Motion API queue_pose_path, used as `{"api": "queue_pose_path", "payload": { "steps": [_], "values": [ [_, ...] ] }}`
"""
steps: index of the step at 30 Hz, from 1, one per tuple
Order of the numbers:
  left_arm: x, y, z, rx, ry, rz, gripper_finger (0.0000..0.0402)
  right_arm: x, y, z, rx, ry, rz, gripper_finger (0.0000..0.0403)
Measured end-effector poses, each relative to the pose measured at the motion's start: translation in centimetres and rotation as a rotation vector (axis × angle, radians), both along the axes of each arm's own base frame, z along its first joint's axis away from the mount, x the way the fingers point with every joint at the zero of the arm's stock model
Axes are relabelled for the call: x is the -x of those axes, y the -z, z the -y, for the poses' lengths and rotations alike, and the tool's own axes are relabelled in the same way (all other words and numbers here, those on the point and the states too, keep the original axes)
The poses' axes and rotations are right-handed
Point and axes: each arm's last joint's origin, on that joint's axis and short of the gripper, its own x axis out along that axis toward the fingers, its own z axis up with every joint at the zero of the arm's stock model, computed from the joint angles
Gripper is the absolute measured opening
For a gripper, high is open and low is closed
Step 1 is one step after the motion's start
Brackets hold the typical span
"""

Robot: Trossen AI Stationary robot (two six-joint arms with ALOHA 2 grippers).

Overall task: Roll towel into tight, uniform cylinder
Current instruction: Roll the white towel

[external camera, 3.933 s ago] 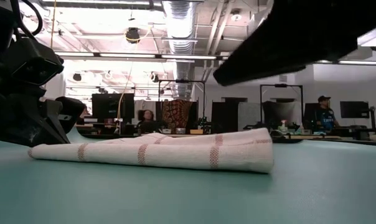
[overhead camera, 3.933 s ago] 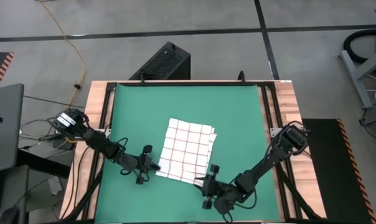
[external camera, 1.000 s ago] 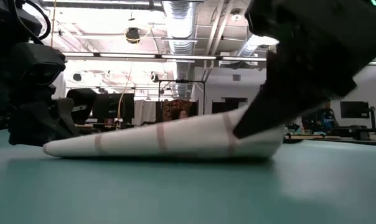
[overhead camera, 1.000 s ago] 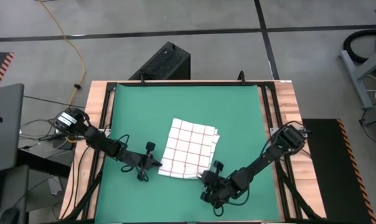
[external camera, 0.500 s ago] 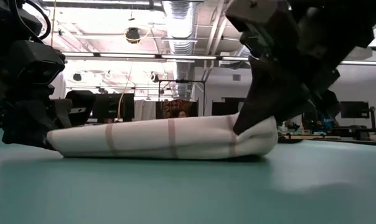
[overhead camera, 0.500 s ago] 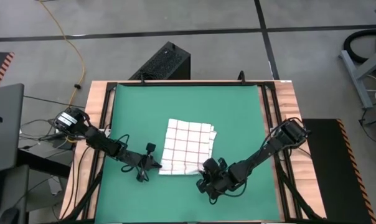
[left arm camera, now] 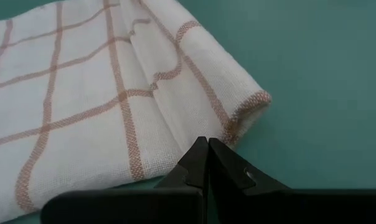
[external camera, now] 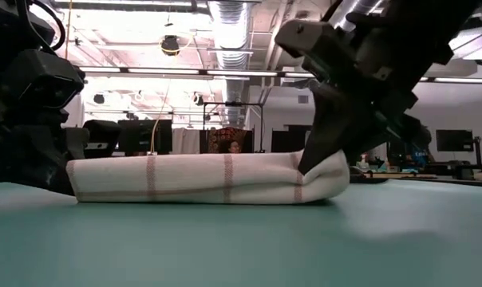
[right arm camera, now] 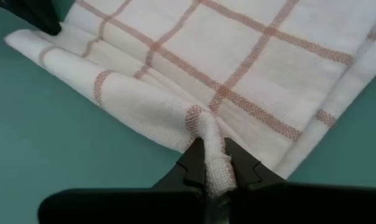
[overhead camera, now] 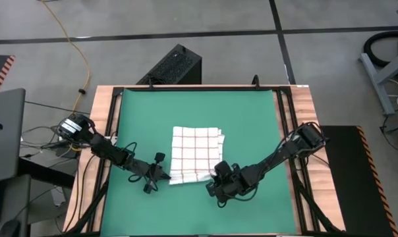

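The white towel with red-brown checks (overhead camera: 196,150) lies on the green mat (overhead camera: 140,112). Its near edge is rolled into a low, level roll (external camera: 201,179), and the rest lies flat toward the far side. My left gripper (overhead camera: 165,175) is shut at the roll's left end; its wrist view shows the fingertips (left arm camera: 206,142) against the cloth. My right gripper (overhead camera: 214,178) is shut on the roll's right end (right arm camera: 211,155). In the low view, each dark gripper stands over one end of the roll. My left gripper meets the near side of the roll close to its left end (left arm camera: 220,127) with its shut fingertips, coming low from the table's near left. No cloth shows between the fingers. The roll lies on the mat. My right gripper pinches a raised fold of cloth (right arm camera: 208,127) between its two fingers at the right end of the roll. It comes low from the table's near right. Several layers bunch there, and the roll's underside rests on the mat (external camera: 321,191).
The mat is framed by black rails and a wooden table edge (overhead camera: 304,118). A black box (overhead camera: 176,66) stands beyond the far edge and a laptop (overhead camera: 1,131) lies off the table's left. Bare mat lies all round the towel.
My right gripper has gone toward the table's far edge, turning the towel's near right corner over. The towel's near edge has rolled over into a thicker, level roll, and the towel has squared up.
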Motion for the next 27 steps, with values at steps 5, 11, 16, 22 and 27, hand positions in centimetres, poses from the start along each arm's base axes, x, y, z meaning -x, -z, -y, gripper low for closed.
{"api": "queue_pose_path", "payload": {
  "steps": [5, 11, 16, 22, 27],
  "values": [
    [0.0, 0.0, 0.0, 0.002, 0.001, -0.001, 0.0000, -0.2, 0.0, 0.5, 0.003, 0.007, -0.005, 0.0040],
    [0.0, 0.0, 0.1, 0.028, 0.007, -0.012, 0.0000, -0.5, 0.1, 1.4, 0.008, 0.043, -0.020, 0.0040],
    [0.1, 0.1, 0.1, 0.060, 0.026, -0.040, 0.0000, -0.8, 0.1, 2.4, 0.020, 0.065, -0.038, 0.0040],
    [0.2, 0.2, 0.1, 0.061, 0.032, -0.054, 0.0000, -1.1, 0.2, 3.4, 0.018, 0.068, -0.066, 0.0040],
    [0.2, 0.1, 0.2, 0.073, 0.029, -0.046, 0.0000, -1.3, 0.3, 4.4, -0.013, 0.073, -0.101, 0.0040]
  ]
}}
